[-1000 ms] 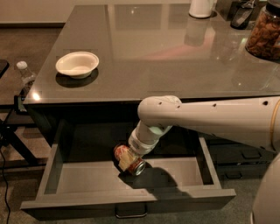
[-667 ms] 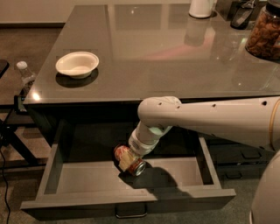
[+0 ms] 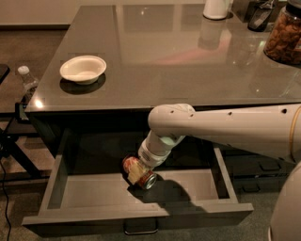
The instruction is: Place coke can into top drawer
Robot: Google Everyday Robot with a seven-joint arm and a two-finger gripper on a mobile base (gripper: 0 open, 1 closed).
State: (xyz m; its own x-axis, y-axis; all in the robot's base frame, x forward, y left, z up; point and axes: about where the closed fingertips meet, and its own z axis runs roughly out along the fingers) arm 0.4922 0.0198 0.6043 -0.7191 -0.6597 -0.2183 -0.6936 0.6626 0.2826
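- Dim room, brown floor off to the left, small plastic bottle down there beside a dark frame.
- Big glossy grey tabletop, carrying a white bowl near the front left, a jar of something brown at far right and a white container at the back.
- White arm coming in from the right, bent down under the tabletop edge.
- top drawer pulled wide open, pale grey inside, bar handle on the front.
- coke can already inside the drawer, about mid-width, tilted with a silver end toward the front right. Can't tell whether it's touching the drawer floor.
- gripper right on the can, opening around its middle, letting go now.
- Pretty much there by the look of it: only finishing the release and getting the arm back out left.
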